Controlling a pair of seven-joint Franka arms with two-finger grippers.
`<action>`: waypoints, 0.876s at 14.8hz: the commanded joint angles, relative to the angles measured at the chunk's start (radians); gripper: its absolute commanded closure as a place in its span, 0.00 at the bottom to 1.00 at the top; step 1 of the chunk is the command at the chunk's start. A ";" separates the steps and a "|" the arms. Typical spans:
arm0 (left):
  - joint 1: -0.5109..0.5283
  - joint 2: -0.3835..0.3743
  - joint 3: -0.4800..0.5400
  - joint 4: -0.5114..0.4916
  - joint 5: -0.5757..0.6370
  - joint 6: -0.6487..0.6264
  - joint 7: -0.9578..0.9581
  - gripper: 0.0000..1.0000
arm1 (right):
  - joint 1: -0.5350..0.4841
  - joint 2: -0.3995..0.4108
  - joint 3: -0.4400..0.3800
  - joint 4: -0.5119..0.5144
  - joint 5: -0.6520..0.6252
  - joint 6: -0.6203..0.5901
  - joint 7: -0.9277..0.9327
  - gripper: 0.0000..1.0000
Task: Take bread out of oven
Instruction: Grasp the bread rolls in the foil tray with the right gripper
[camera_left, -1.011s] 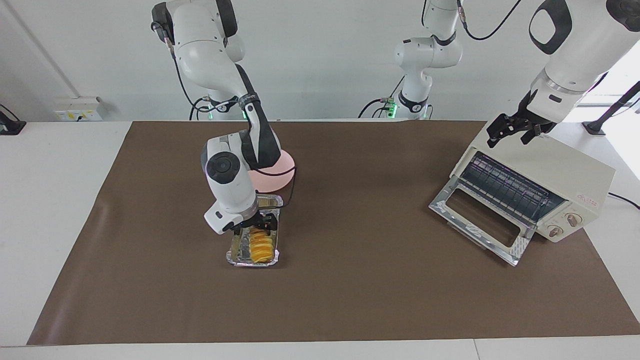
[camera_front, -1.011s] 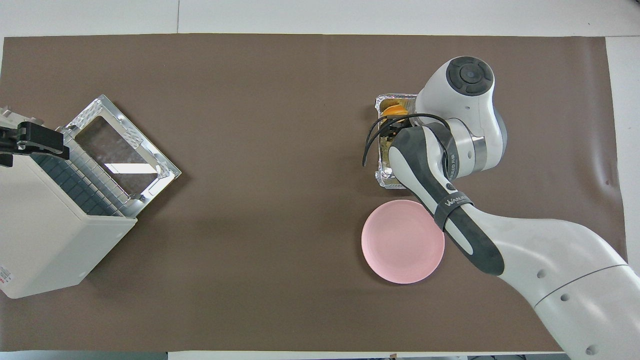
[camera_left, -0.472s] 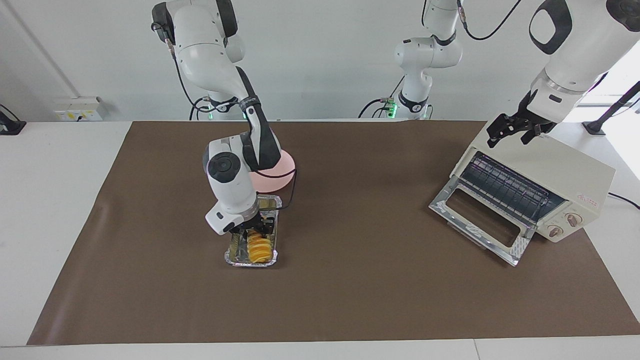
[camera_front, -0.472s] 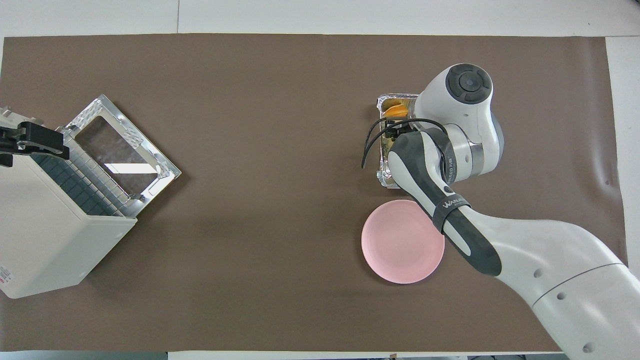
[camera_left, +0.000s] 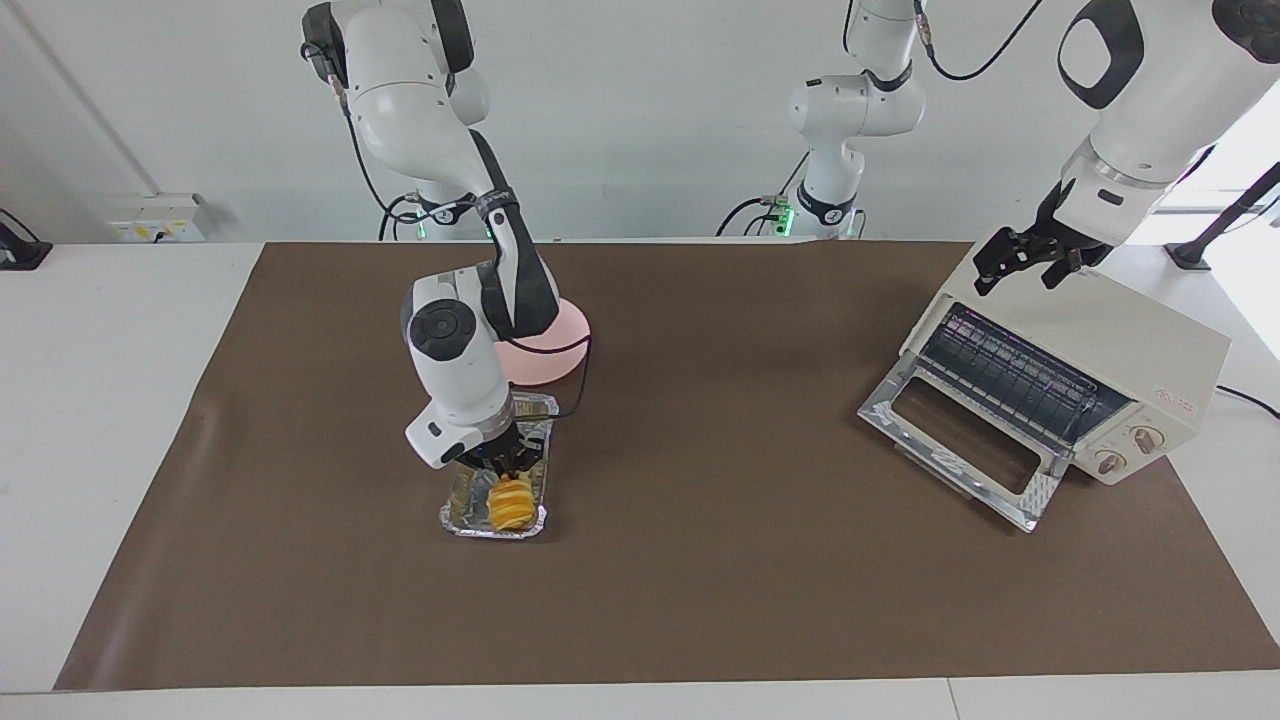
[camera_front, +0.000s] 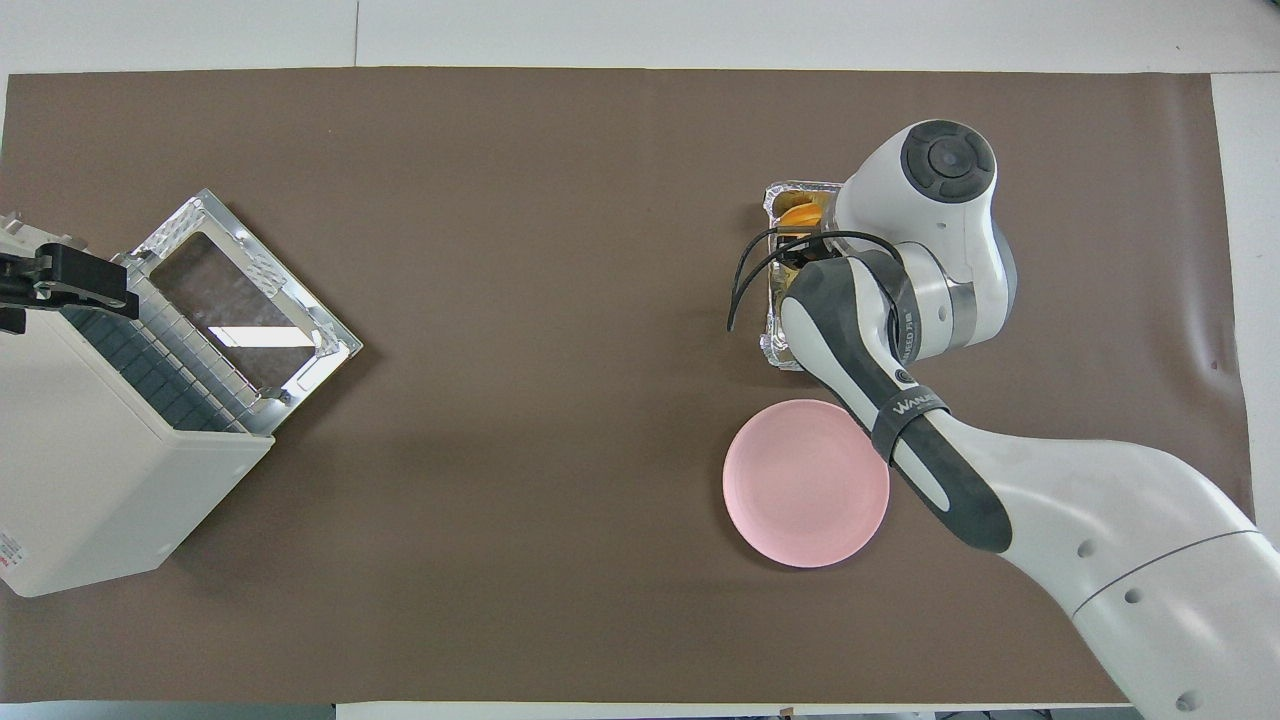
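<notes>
I watch the right gripper pinch in on the bread — a second ago its fingers stood wide over the loaf, and now they are closed on the end nearer the robots. The foil tray has slid a little away from the robots with the squeeze, and the loaf looks bunched up in it. My read: the bread is already out of the oven, lying in the tray near the pink plate, so this grasp likely starts a lift toward that plate. The left gripper waits with fingers spread over the oven's top, unmoved; the oven door hangs open, its rack bare. Count — one loaf, one tray, one plate, one oven, two arms.
</notes>
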 joint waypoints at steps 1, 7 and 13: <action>0.004 -0.018 -0.003 -0.020 0.008 0.006 0.000 0.00 | -0.009 0.001 0.008 0.053 -0.004 -0.066 0.015 1.00; 0.004 -0.018 -0.003 -0.020 0.008 0.005 0.000 0.00 | -0.004 -0.013 0.008 0.148 -0.001 -0.250 0.014 1.00; 0.004 -0.018 -0.003 -0.020 0.008 0.005 0.000 0.00 | -0.001 -0.212 0.013 0.061 0.002 -0.433 0.017 1.00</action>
